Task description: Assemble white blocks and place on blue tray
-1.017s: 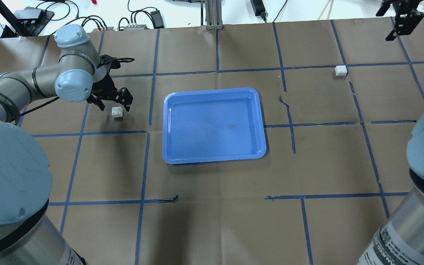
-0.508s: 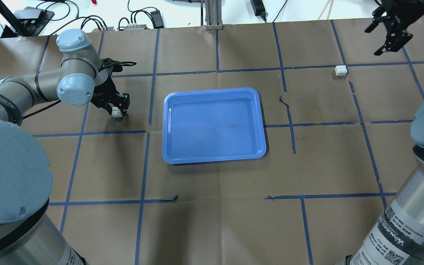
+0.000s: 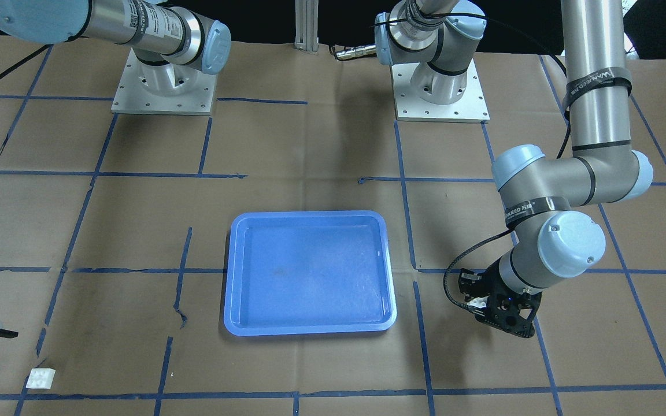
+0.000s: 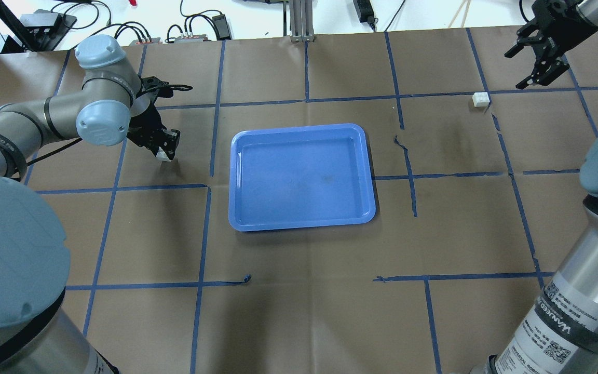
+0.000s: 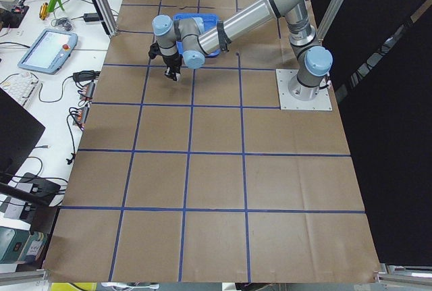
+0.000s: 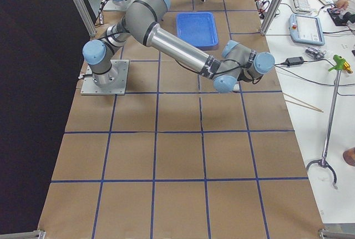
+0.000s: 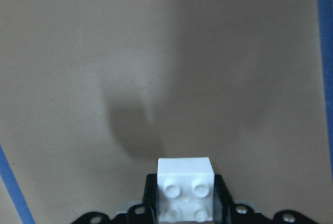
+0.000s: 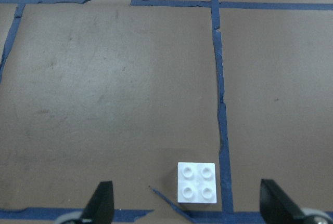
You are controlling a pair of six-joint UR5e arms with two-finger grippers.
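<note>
The blue tray (image 4: 301,176) lies empty at the table's middle; it also shows in the front view (image 3: 310,271). My left gripper (image 4: 165,149) is left of the tray, shut on one white block (image 7: 186,187) and holding it just above the paper; it also shows in the front view (image 3: 479,303). The other white block (image 4: 480,99) sits on the paper at the far right, by a tape crossing. My right gripper (image 4: 518,70) is open and hovers beyond and to the right of it. In the right wrist view that block (image 8: 197,182) lies between the spread fingers (image 8: 101,203).
Brown paper with a blue tape grid (image 4: 211,187) covers the table. Cables and power bricks (image 4: 195,31) lie past the far edge, with a metal post (image 4: 299,21) there. The two arm bases (image 3: 440,86) stand on the robot's side.
My left gripper closed on the white block it stood around and raised it slightly. My right gripper moved left and down from the far right corner toward the other block.
</note>
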